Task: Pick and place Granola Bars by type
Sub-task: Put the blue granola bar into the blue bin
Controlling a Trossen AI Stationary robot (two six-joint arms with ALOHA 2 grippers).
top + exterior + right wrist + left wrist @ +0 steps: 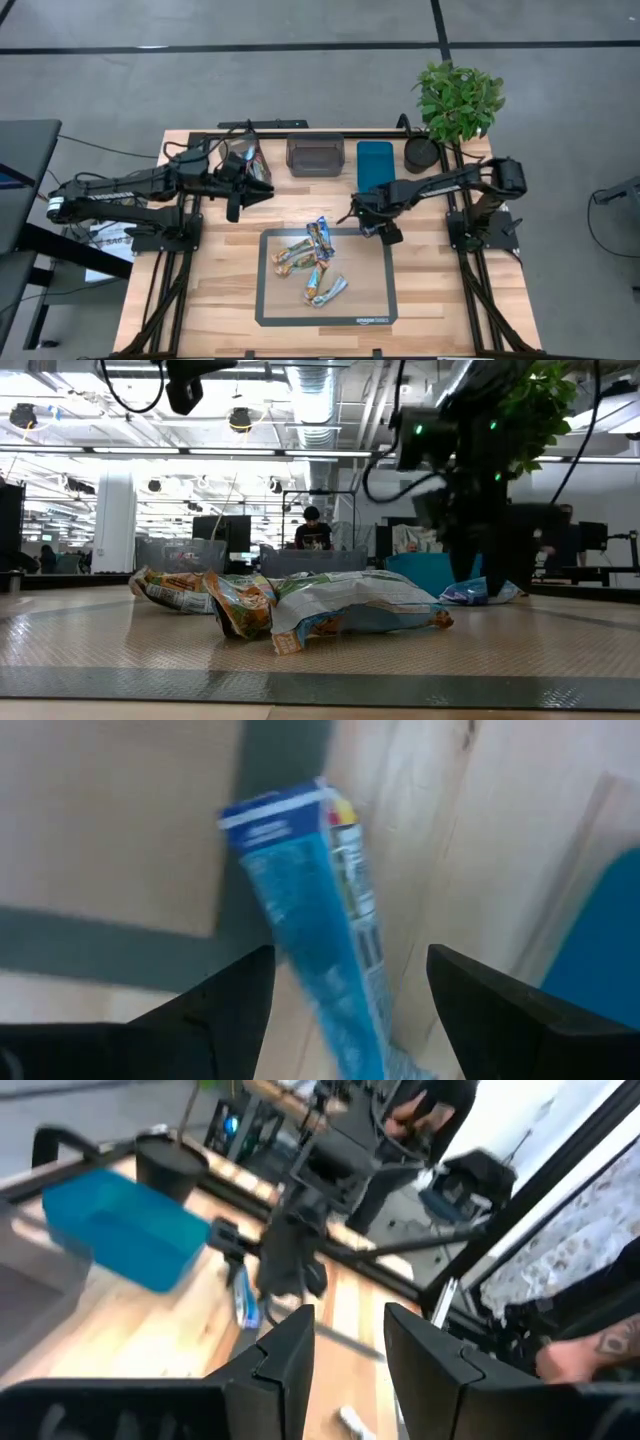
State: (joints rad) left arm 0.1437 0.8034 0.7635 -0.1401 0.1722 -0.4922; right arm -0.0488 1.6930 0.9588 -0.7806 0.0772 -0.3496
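Several granola bars [312, 262], tan-brown and multicoloured, lie heaped on the grey mat [265, 300]; the low view shows the heap [300, 608] close up. One bright blue bar [310, 910] lies apart at the mat's far right corner, partly on the wood [480, 592] [245, 1305]. My right gripper [368, 222] [350, 960] is low over this bar and open. Its fingers stand on either side of the bar, with a gap to at least one of them. My left gripper [240, 195] [350, 1340] hangs raised over the table's far left, open and empty.
Along the far edge stand a clear bin with multicoloured contents [245, 158], a grey bin [315, 155] and a blue bin [375, 165], then a black pot [422, 153] and a plant [460, 100]. A person's arm [590, 1350] shows beyond the table.
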